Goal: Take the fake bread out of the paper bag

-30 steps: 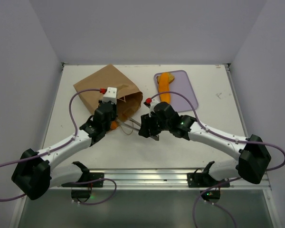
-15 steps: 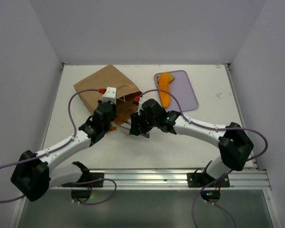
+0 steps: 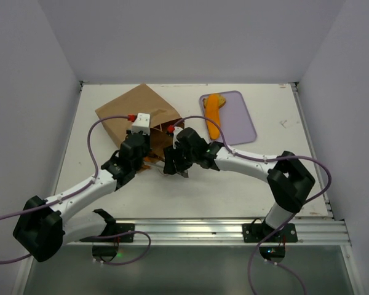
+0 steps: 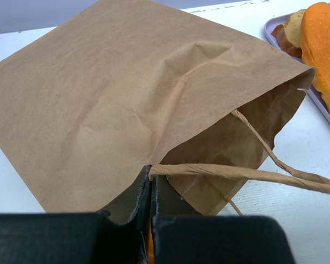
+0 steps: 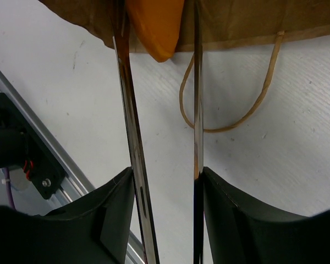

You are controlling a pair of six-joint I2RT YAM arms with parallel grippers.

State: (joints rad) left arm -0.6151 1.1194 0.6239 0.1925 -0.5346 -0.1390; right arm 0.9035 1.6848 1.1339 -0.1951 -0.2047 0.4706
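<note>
- Your right pincer [image 5: 168, 177] grips the thin metal tongs [image 5: 130, 126]. Their blades stand either side of a glossy orange bread piece [image 5: 154, 25] poking from the mouth of the creased brown paper bag [image 4: 126, 93].
- Your left pincer [image 4: 152, 192] is closed, pinching the bag's upper rim beside a string handle [image 4: 236, 173].
- A long orange loaf [image 3: 214, 115] lies on the flat lavender tray [image 3: 245, 123].
- Since a second ago, your right arm has swung left to the bag's mouth.
</note>
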